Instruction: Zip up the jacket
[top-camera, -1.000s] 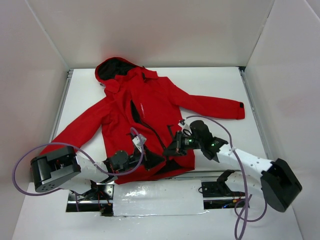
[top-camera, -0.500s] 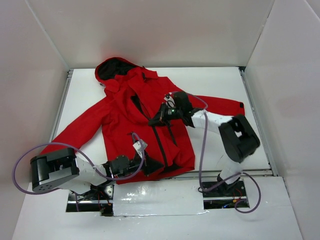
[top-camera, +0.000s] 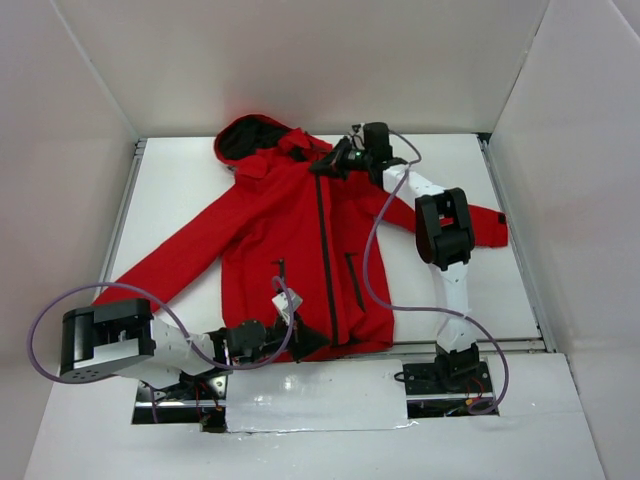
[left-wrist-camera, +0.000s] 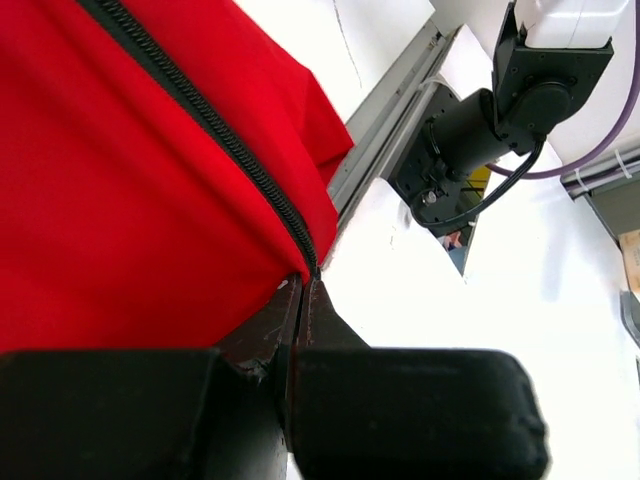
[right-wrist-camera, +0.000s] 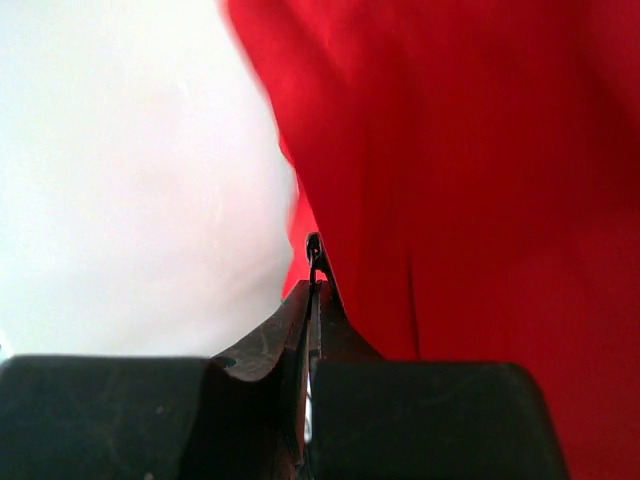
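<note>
You worked over a flat white table (top-camera: 180, 200) boxed in by plain white walls (top-camera: 300, 60), with a metal rail (left-wrist-camera: 385, 140) along the near edge just beyond your left gripper (left-wrist-camera: 303, 288) and a glossy white sheet (top-camera: 315, 395) behind it. The red jacket (top-camera: 290, 230) lay front up between your two grippers, sleeves spread and hood just to the left of your right gripper (top-camera: 338, 162). The left gripper's fingers were pressed together on the bottom hem, right where the black front zipper (top-camera: 322, 250) ended. It ran away from those fingertips in a straight, toothed line towards the collar. The right gripper was pinched tight at the collar end, with a small dark tab at the jacket's edge showing past its fingertips (right-wrist-camera: 300, 310). That arm's white links crossed over the sleeve nearest it. A purple cable (top-camera: 45, 330) looped behind the left gripper, and the right arm's black base (left-wrist-camera: 470, 135) sat off to the side, past the rail. The fabric looked smooth and matte, with soft creases, and a slanted pocket zipper (top-camera: 352, 275) lay on the panel.
</note>
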